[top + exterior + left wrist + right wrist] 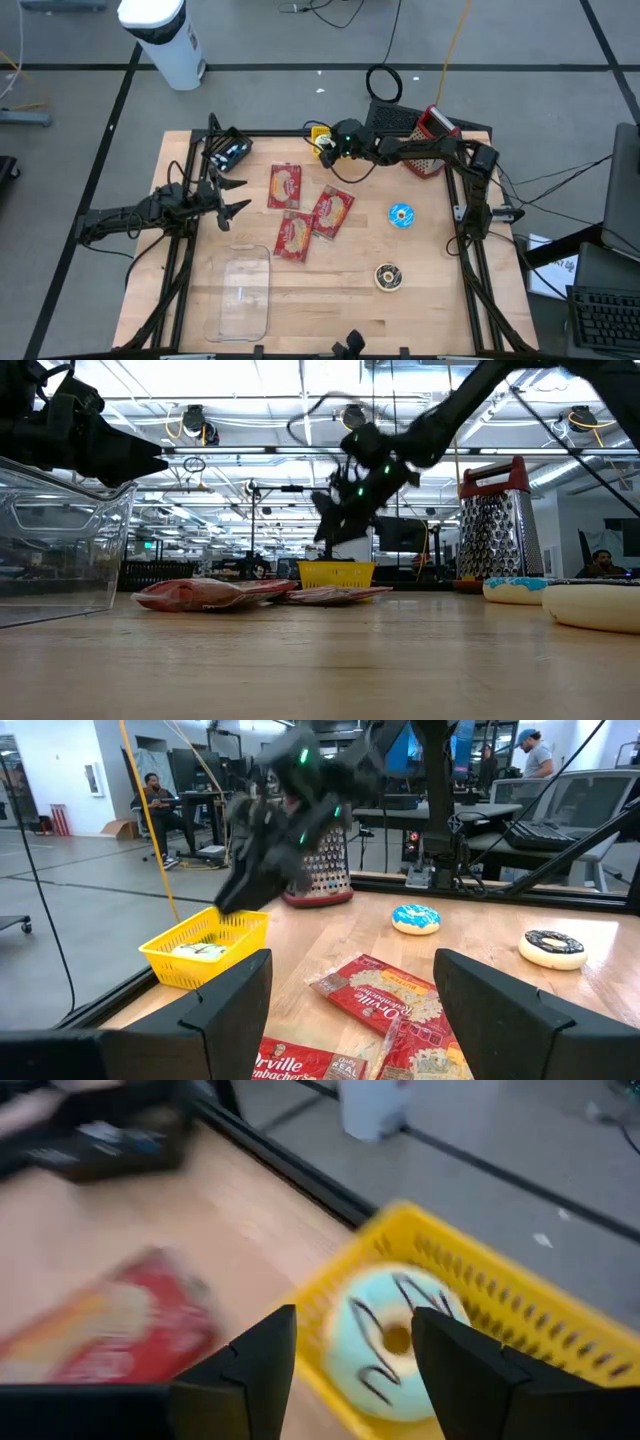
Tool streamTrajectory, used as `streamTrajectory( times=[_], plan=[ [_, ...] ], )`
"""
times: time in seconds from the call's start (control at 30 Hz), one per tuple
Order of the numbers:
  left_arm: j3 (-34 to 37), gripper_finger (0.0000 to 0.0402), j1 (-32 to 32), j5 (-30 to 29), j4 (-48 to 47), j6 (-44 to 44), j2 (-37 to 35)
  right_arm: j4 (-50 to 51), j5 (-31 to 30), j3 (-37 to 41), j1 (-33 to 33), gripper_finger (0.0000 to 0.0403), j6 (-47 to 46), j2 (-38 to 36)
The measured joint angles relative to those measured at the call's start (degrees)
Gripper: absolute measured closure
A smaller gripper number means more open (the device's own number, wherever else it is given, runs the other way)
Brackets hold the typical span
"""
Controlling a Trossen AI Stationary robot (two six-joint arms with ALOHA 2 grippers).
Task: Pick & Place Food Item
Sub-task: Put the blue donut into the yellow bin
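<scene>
From the high view, my right gripper (325, 143) sits over the yellow basket (318, 133) at about twelve o'clock on the table (420, 270), right by the far edge. The left gripper (232, 197) hangs at about nine o'clock, fingers spread wide with nothing between them. Three red popcorn packets (300, 212) lie near the middle of the table. A blue-iced donut (401, 215) rests at three o'clock, a chocolate donut (388, 277) at about five, and a clear plastic container (245, 292) at seven. A box grater (432, 138) lies by the right arm at about one o'clock.

In the low view, I see the right gripper (335, 510) raised just above the yellow basket (336, 573), clear of its rim. The popcorn packets (215, 592) lie flat in front of it, and the clear container (60, 545) stands at nine o'clock.

Through the left wrist view, my own fingers (228, 1005) stand well apart and empty. Beyond them the right gripper (245, 885) is above the basket (205, 945), which holds a pale item I cannot make out.

In the right wrist view, my fingers (250, 1365) are parted, holding nothing. Between and below them a light blue donut with dark stripes (385, 1345) lies inside the yellow basket (500, 1295), apart from both fingers. A popcorn packet (110, 1320) lies on the wood beside the basket.
</scene>
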State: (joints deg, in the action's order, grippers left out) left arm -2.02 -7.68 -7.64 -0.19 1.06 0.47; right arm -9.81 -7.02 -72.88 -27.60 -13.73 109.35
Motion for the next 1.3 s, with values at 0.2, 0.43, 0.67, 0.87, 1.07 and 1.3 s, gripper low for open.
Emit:
streamTrajectory(
  times=[0.2,0.43,0.67,0.87,1.07,1.3],
  plan=[
    [0.0,0.0121,0.0,0.0,0.0,0.0,0.01,16.08,2.92,-0.04,5.51,0.0223,2.29,-12.43],
    [0.0,0.0121,0.0,-0.02,-0.02,0.0,0.0,42.45,2.51,-0.11,17.13,0.0227,-8.24,-26.34],
    [0.0,0.0121,0.0,-0.02,0.0,0.0,0.0,60.71,-6.7,1.34,28.88,0.0227,-23.26,-31.47],
    [-0.01,0.0121,0.0,0.0,-0.01,0.0,0.02,63.05,-5.82,9.36,32.55,0.0228,-35.55,-32.68],
    [-0.02,0.0121,0.0,0.0,-0.02,0.0,0.02,58.01,-2.28,19.57,31.26,0.0231,-41.14,-32.75],
    [-0.02,0.0121,0.0,0.0,-0.02,0.0,0.01,44.12,-0.31,30.36,29.76,0.0232,-44.03,-32.75]
  ],
)
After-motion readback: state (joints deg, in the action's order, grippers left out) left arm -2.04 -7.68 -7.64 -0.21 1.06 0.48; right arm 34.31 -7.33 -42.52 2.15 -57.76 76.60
